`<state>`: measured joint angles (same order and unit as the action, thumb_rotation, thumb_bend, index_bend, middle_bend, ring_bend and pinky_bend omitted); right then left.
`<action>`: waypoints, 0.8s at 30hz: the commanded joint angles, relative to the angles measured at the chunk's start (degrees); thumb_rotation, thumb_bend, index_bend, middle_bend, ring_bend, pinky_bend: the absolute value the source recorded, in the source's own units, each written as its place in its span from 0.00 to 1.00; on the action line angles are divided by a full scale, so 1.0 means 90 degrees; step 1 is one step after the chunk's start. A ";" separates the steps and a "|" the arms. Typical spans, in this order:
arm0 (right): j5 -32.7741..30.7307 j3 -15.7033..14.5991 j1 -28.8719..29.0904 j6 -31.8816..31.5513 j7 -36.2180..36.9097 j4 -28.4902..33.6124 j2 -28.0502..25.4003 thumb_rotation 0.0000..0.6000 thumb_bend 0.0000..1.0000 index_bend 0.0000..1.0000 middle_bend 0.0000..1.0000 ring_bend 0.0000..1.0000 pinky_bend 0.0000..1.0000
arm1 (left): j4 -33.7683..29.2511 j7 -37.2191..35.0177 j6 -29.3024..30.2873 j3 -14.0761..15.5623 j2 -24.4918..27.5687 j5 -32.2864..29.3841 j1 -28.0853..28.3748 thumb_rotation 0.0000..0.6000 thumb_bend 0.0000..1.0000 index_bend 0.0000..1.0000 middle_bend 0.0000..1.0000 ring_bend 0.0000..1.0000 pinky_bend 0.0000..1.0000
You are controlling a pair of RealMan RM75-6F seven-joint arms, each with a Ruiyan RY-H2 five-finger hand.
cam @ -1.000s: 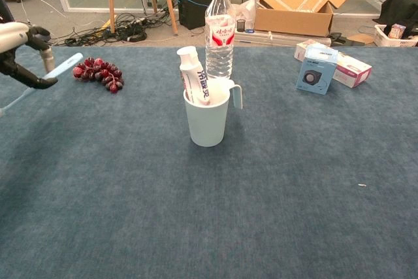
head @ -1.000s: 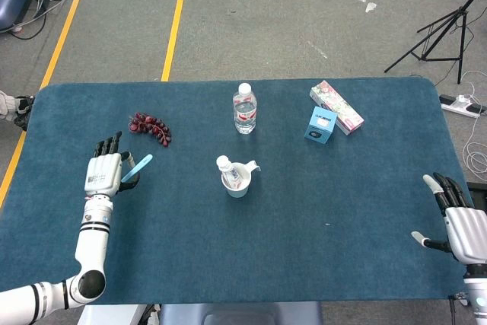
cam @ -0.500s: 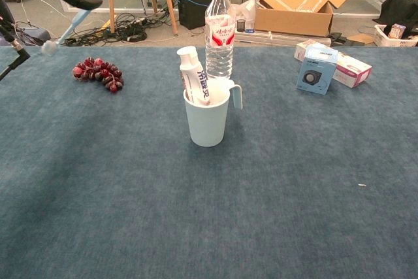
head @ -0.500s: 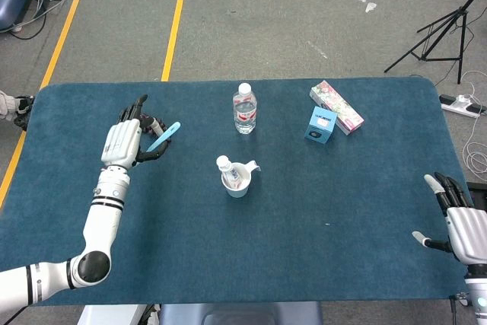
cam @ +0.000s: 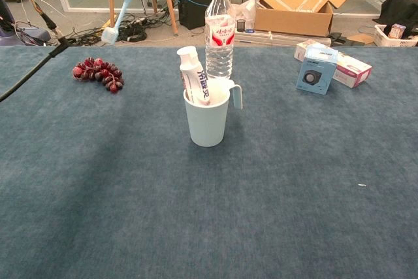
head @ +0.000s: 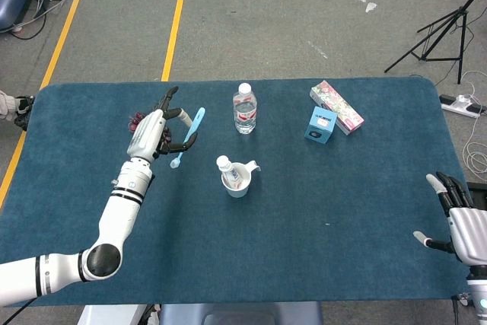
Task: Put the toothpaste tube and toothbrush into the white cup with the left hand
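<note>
The white cup (head: 237, 181) (cam: 207, 121) stands mid-table with the toothpaste tube (head: 228, 169) (cam: 194, 76) upright inside it. My left hand (head: 157, 132) hovers high above the table, left of the cup, pinching a light blue toothbrush (head: 189, 136) (cam: 123, 8) that hangs with its head down. In the chest view the toothbrush and part of my left arm show at the top edge. My right hand (head: 459, 216) hovers open at the table's right edge, holding nothing.
A water bottle (head: 244, 108) (cam: 219, 31) stands just behind the cup. Red grapes (head: 137, 121) (cam: 98, 73) lie at the back left, partly hidden by my left hand in the head view. A blue box (head: 320, 125) (cam: 316, 68) and a floral box (head: 336, 106) sit at the back right.
My left hand has risen and moved right toward the cup with the toothbrush, which is still slanted, head down. The right hand has stayed put.
</note>
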<state>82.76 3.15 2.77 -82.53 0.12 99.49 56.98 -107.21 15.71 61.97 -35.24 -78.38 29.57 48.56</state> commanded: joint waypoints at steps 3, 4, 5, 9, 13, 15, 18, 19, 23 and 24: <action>0.0002 0.0003 0.0002 0.0003 0.0028 -0.0004 -0.0012 1.00 0.00 0.09 0.07 0.00 0.42 | -0.0050 -0.1015 -0.0633 -0.0374 -0.0056 -0.0294 0.0148 1.00 0.45 0.71 0.00 0.00 0.00; 0.0007 0.0004 0.0000 -0.0004 0.0036 -0.0003 -0.0016 1.00 0.00 0.09 0.07 0.00 0.42 | -0.0045 -0.1098 -0.0710 -0.0400 -0.0045 -0.0365 0.0183 1.00 0.45 0.71 0.00 0.00 0.00; 0.0014 0.0004 -0.0006 -0.0018 0.0048 -0.0001 -0.0021 1.00 0.00 0.09 0.07 0.00 0.42 | -0.0037 -0.1190 -0.0800 -0.0428 -0.0025 -0.0471 0.0234 1.00 0.45 0.71 0.00 0.00 0.00; 0.0030 0.0006 -0.0019 -0.0047 0.0082 0.0001 -0.0037 1.00 0.00 0.09 0.07 0.00 0.42 | -0.0064 -0.1428 -0.1057 -0.0472 0.0052 -0.0897 0.0409 1.00 0.45 0.71 0.00 0.00 0.00; 0.0051 0.0000 -0.0023 -0.0054 0.0096 0.0005 -0.0044 1.00 0.00 0.09 0.07 0.00 0.42 | -0.0055 -0.1719 -0.1254 -0.0464 0.0019 -0.1155 0.0555 1.00 0.45 0.71 0.00 0.00 0.00; 0.0060 -0.0003 -0.0025 -0.0058 0.0100 0.0008 -0.0049 1.00 0.00 0.09 0.07 0.00 0.42 | -0.0034 -0.1887 -0.1388 -0.0455 -0.0019 -0.1216 0.0605 1.00 0.45 0.71 0.00 0.00 0.00; 0.0063 0.0000 -0.0032 -0.0072 0.0116 0.0011 -0.0056 1.00 0.00 0.09 0.07 0.00 0.42 | 0.0048 -0.2173 -0.1596 -0.0417 -0.0135 -0.1125 0.0680 1.00 0.45 0.71 0.00 0.00 0.00; 0.0063 0.0001 -0.0033 -0.0075 0.0123 0.0011 -0.0059 1.00 0.00 0.09 0.07 0.00 0.42 | 0.0076 -0.2244 -0.1614 -0.0400 -0.0191 -0.1045 0.0698 1.00 0.45 0.71 0.00 0.00 0.00; 0.0075 0.0003 -0.0045 -0.0098 0.0160 0.0017 -0.0078 1.00 0.00 0.09 0.07 0.00 0.42 | 0.0264 -0.2558 -0.1576 -0.0288 -0.0537 -0.0541 0.0749 1.00 0.45 0.71 0.00 0.00 0.00; 0.0080 0.0004 -0.0050 -0.0108 0.0175 0.0019 -0.0086 1.00 0.00 0.09 0.07 0.00 0.42 | 0.0357 -0.2657 -0.1526 -0.0242 -0.0680 -0.0335 0.0756 1.00 0.45 0.71 0.00 0.00 0.00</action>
<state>83.46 3.18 2.34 -83.47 1.67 99.65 56.24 -105.54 -6.25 47.81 -38.29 -82.15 23.47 54.97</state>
